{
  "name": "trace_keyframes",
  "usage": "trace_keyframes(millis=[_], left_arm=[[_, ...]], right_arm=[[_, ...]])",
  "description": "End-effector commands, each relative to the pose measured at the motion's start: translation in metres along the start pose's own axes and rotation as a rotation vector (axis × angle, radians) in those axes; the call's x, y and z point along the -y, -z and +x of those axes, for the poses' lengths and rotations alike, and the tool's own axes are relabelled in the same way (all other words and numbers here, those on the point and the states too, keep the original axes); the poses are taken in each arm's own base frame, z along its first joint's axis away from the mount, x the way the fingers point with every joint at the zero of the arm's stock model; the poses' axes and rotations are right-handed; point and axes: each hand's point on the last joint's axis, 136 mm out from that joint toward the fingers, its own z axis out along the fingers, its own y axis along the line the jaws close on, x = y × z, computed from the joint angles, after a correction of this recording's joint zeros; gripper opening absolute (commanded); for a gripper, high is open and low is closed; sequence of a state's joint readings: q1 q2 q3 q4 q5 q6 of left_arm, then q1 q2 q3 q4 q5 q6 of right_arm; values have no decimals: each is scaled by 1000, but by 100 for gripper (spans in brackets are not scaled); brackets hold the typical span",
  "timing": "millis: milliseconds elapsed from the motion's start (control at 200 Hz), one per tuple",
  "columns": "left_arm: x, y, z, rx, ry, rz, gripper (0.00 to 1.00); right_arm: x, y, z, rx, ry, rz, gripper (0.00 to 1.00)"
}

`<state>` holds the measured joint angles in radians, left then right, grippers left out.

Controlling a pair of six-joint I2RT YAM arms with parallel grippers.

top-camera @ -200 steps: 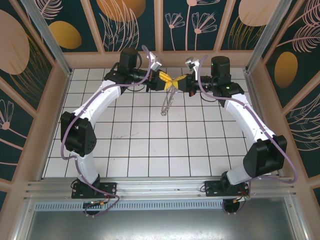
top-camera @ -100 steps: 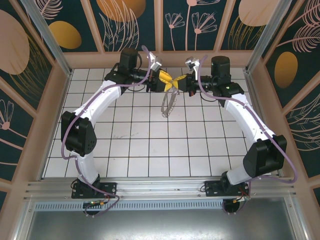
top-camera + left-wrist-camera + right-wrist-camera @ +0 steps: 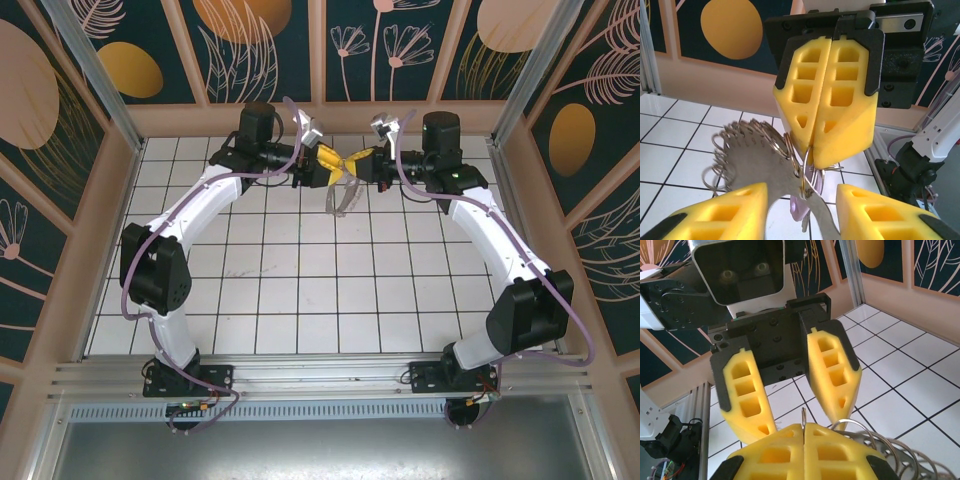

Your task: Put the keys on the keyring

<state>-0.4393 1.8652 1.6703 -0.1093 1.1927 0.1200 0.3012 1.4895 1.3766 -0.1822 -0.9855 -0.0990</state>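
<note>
The keyring [image 3: 755, 160] is a flat grey metal tag strung with several wire rings; it hangs in the air between both arms at the back of the table [image 3: 342, 197]. A pale lilac key [image 3: 798, 210] dangles from its rings. My right gripper [image 3: 804, 427] is shut on one thin ring, whose top sticks up between the yellow fingertips. My left gripper [image 3: 801, 190] faces it, open, its yellow fingers either side of the tag without pinching it. In the top view the left gripper [image 3: 322, 165] and right gripper [image 3: 355, 165] nearly meet tip to tip.
The white tiled floor [image 3: 300, 290] lies well below the hanging keyring. A wooden back wall [image 3: 320, 118] stands close behind both grippers. Purple cables [image 3: 130, 290] run along each arm.
My left gripper has opened and let go of the keyring. The bundle now hangs from the right gripper alone and has swung up, hanging shorter than before.
</note>
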Motion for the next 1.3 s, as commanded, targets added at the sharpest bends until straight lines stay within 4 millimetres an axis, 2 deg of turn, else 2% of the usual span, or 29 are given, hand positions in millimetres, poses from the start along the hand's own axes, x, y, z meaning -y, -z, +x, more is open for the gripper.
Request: trace_keyframes(millis=[0,195,290,505,691,826,1106,1186,1231,1296], left_arm=[[13,4,-19,36,-69,7,44],[12,4,-24,49,-76,5,45],[13,3,-25,53,-74,16,42],[18,-2,-20,46,-62,49,20],[22,-5,-10,30,-48,63,12],[23,-5,-5,18,-38,62,0],[22,-4,-6,21,-47,37,0],[18,-3,-10,38,-51,6,0],[16,-2,-13,56,-50,-9,0],[15,-1,-17,76,-54,-28,0]], right_arm=[[-5,-1,-9,29,50,-25,0],[-5,-1,-8,26,50,-24,0],[-5,-2,-8,26,48,-27,0],[-4,-2,-8,28,46,-27,0],[-3,-1,-10,32,51,-13,0],[-2,0,-11,36,51,-5,0],[0,2,-18,57,44,1,0],[1,10,-26,83,36,12,23],[1,16,-30,101,32,15,30],[-2,27,-35,127,34,18,36]])
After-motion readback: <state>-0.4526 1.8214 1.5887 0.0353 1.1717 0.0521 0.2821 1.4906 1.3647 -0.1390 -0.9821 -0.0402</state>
